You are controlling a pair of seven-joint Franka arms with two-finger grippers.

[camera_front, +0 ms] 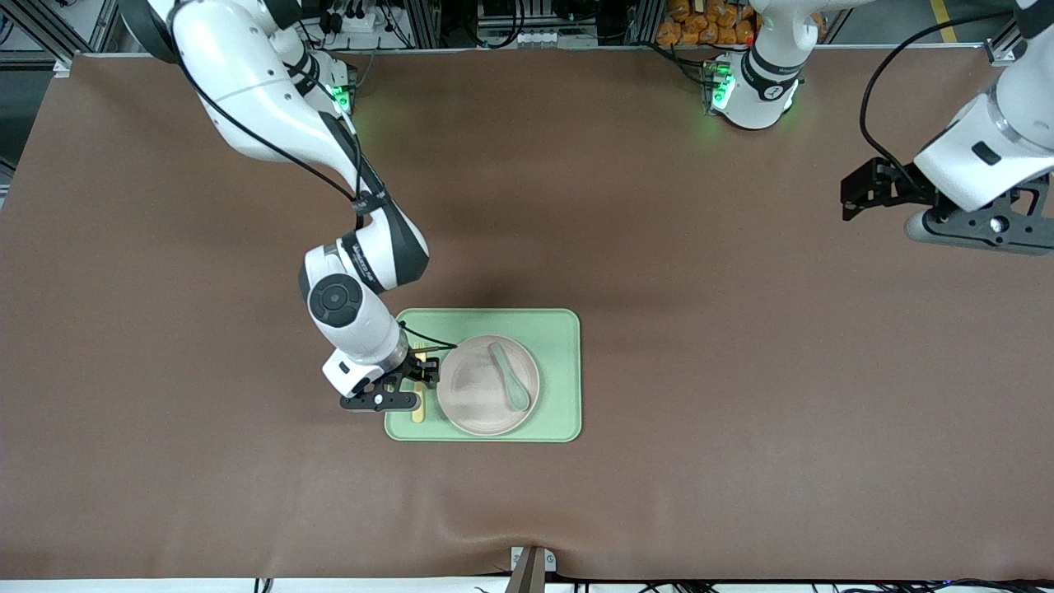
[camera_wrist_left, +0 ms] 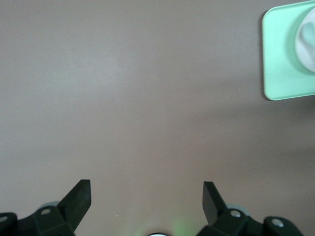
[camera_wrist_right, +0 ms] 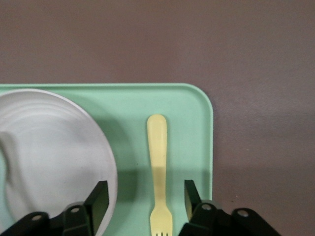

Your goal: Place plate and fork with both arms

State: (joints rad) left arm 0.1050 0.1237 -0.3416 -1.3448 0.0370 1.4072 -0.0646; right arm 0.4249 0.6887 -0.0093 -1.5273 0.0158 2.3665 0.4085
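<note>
The pale-yellow fork (camera_front: 418, 412) lies on the light-green tray (camera_front: 560, 329), beside the cream plate (camera_front: 473, 387), toward the right arm's end of the tray. My right gripper (camera_front: 422, 371) hangs open just over the fork. In the right wrist view the fork (camera_wrist_right: 157, 162) lies between the open gripper's (camera_wrist_right: 145, 194) fingers, untouched, with the plate (camera_wrist_right: 49, 147) beside it on the tray (camera_wrist_right: 194, 108). My left gripper (camera_front: 856, 193) waits open and empty over bare table at the left arm's end; its wrist view shows it (camera_wrist_left: 146, 189) open.
A grey-green spoon (camera_front: 510, 377) lies on the plate. The left wrist view shows a corner of the tray (camera_wrist_left: 278, 59) and the plate's edge (camera_wrist_left: 307, 34). Brown cloth covers the table around the tray.
</note>
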